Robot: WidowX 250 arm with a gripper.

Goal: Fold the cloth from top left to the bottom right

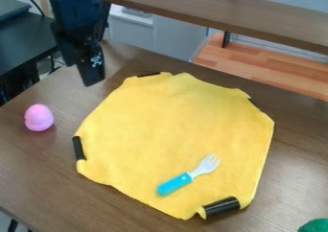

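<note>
Yellow cloth [173, 125]: lies spread across the middle of the frame, on the brown table [38, 178], unfolded in the main, with small turned-up bits along the rim.
Black gripper [93, 79]: hangs at the upper left of the frame, just outside the cloth's upper-left edge, pointing down. Cannot tell whether open or closed.
Cloth from gripper: lies to the right and lower in the frame, with the upper-left edge nearest and the lower-right edge farthest off. Cannot tell the height above the table.
Cloth's long axis: hard to name, given a nearly even, many-sided outline.
Upper-left edge: slants from the top of the cloth down toward the left of the frame; looks like the place to grasp, with only a short shift right and down needed.
Fold line: should run across that slant of travel, from lower left to upper right, with the pull heading for the lower right of the frame.
Blue-handled fork [188, 174]: rests on the lower-right part of the cloth, tines toward the upper right, roughly along the likely fold line. Could get covered or nudged by the folded layer.
Black strip [148, 74] at the cloth's top rim: sits near the likely grasp; might hinder a clean pinch.
</note>
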